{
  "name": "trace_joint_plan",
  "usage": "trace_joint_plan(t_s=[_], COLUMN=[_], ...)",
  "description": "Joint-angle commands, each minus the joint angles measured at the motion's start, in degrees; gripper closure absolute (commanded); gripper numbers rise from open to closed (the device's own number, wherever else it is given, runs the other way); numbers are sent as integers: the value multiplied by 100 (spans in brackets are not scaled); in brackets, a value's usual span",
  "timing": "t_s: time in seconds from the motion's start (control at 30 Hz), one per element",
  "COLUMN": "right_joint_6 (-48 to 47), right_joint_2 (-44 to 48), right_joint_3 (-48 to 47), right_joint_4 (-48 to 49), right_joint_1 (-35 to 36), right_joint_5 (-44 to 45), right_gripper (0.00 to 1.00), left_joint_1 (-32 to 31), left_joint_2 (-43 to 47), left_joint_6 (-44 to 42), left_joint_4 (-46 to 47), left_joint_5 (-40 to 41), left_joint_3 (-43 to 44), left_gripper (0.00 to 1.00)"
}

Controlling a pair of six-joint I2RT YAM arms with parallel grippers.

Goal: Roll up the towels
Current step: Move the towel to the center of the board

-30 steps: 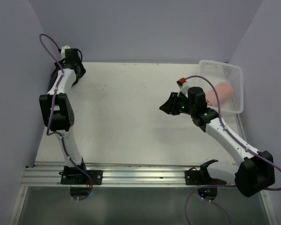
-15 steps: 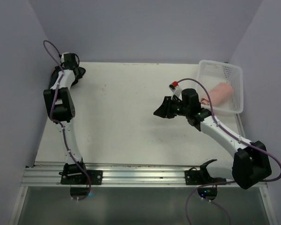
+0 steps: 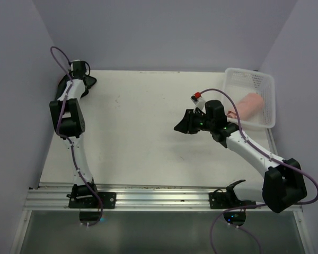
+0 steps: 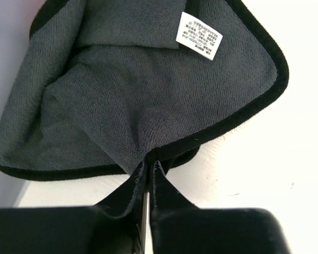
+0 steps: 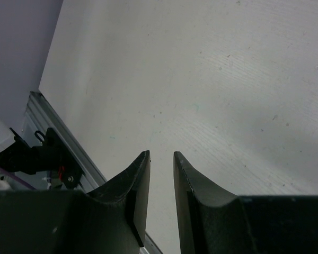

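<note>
Upper left of the overhead view: I am reaching my left arm into the far corner of the table (image 3: 143, 121), where the dark cloth (image 4: 148, 90) is lying bunched against the wall. In the left wrist view the left gripper (image 4: 148, 168) is pressing together on the cloth's black hem at lower centre of the frame, and the fabric is puckering up towards the pinch. The grey face is showing uppermost, with a white tag (image 4: 200, 36) at upper right.

Centre right of the overhead view: my right gripper (image 5: 160, 164) is hovering above bare table. Its jaws are standing narrowly apart and are holding nothing.

Upper right of the overhead view: the pink towel (image 3: 249, 103) is lying in the white basket (image 3: 266, 79) as a compact bundle, so I am judging that one finished.

Step in hand: I am taking hold of the second towel, and the rolling is not yet begun. The next move, as I am judging it, calls for dragging the cloth away from the wall into the open middle of the table. There I would be spreading it flat before any rolling. The pinch is catching only the hem, so the cloth could be slipping free if I pull sharply.
</note>
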State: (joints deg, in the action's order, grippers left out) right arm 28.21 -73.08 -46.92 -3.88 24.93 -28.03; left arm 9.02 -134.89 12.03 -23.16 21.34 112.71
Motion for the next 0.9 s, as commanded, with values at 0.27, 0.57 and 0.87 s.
trace_joint_plan(t_s=[0.27, 0.57, 0.87], right_joint_6=[-149, -439, -509], right_joint_2=[399, 681, 1303], right_joint_3=[-362, -406, -292], right_joint_4=[-289, -754, -1457], right_joint_1=[21, 118, 153], right_joint_5=[52, 544, 1044], right_gripper=[73, 71, 68], left_joint_1=[65, -856, -3430], left_joint_2=[1768, 4001, 5780], left_joint_6=[396, 282, 1125], left_joint_4=[601, 347, 857], left_joint_5=[-718, -1695, -2415], left_joint_3=[-784, -2826, -6258], left_gripper=[100, 100, 100])
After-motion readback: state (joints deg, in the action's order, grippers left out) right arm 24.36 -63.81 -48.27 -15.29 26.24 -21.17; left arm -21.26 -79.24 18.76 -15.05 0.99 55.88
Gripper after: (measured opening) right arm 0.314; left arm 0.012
